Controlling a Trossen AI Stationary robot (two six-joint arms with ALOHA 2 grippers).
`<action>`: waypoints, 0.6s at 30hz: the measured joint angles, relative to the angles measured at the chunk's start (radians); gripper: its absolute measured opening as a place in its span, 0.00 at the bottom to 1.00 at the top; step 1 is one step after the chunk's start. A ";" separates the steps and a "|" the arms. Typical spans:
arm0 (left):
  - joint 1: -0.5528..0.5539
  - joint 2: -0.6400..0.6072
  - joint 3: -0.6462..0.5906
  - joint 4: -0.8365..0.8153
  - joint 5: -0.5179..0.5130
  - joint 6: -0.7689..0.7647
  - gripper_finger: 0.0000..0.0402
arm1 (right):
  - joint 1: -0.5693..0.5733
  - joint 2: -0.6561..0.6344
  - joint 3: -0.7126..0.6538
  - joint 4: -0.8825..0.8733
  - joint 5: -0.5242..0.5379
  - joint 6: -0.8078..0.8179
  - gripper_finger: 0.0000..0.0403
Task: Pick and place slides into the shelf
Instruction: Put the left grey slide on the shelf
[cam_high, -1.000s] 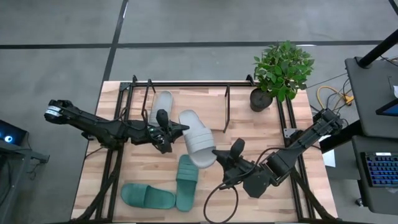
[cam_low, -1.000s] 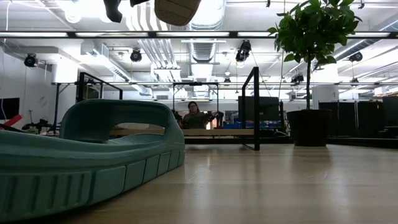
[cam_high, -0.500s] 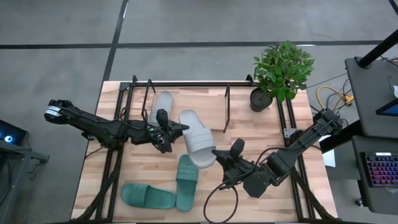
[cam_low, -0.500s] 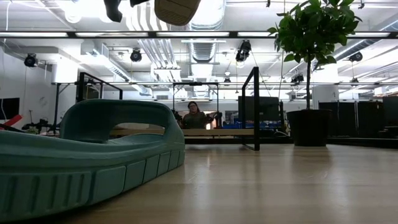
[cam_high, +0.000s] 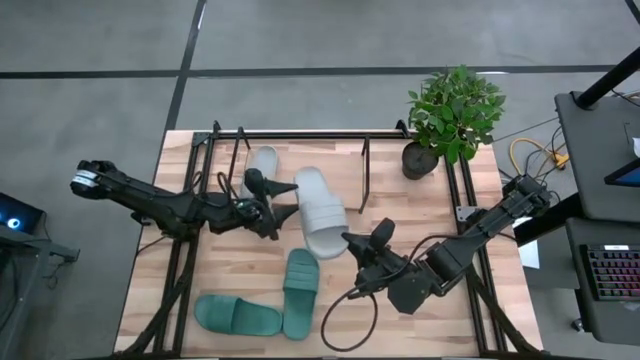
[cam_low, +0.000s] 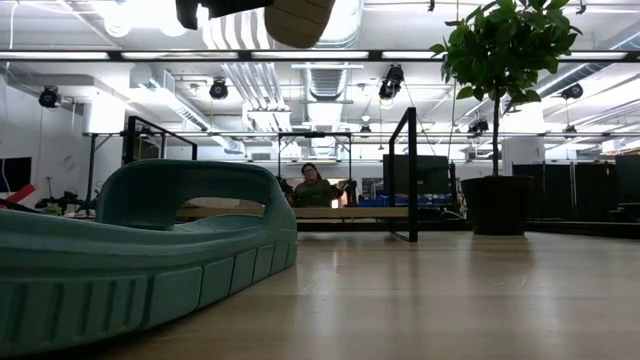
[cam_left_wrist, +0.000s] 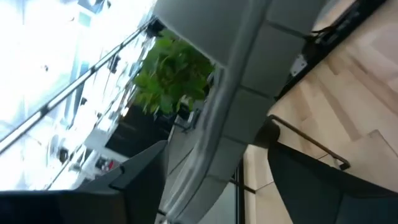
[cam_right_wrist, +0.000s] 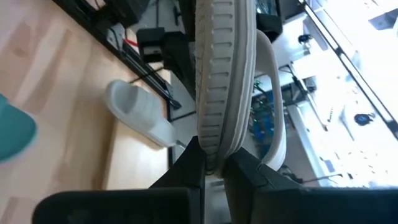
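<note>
Rubber, light and springy: that is how the grey slide (cam_high: 322, 212) in my right gripper (cam_high: 352, 246) looks likely to handle. It should flex under a pinch but not slip much. I hold it by the sole edge at one end, jaws clamped narrow on it, and it hangs above the tabletop (cam_high: 400, 210) near the shelf (cam_high: 366, 170). My left gripper (cam_high: 285, 199) sits at the slide's other side, jaws spread wide, with the sole's edge between them and nothing gripped. I judge the strap or the sole rim the best hold.

Count: two grey slides, the second (cam_high: 260, 162) lying in the shelf; two green ones (cam_high: 300, 292) side by side on the tabletop. One shelf.
</note>
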 joint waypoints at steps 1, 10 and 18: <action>0.000 -0.001 0.000 0.000 -0.003 -0.003 0.65 | -0.001 0.000 0.000 -0.002 0.008 -0.004 0.06; -0.085 0.000 0.003 -0.007 -0.099 -0.002 0.66 | -0.053 0.000 -0.002 -0.046 0.028 -0.011 0.06; -0.206 0.000 0.003 -0.007 -0.183 0.021 0.66 | -0.116 0.000 -0.009 -0.099 0.022 0.034 0.06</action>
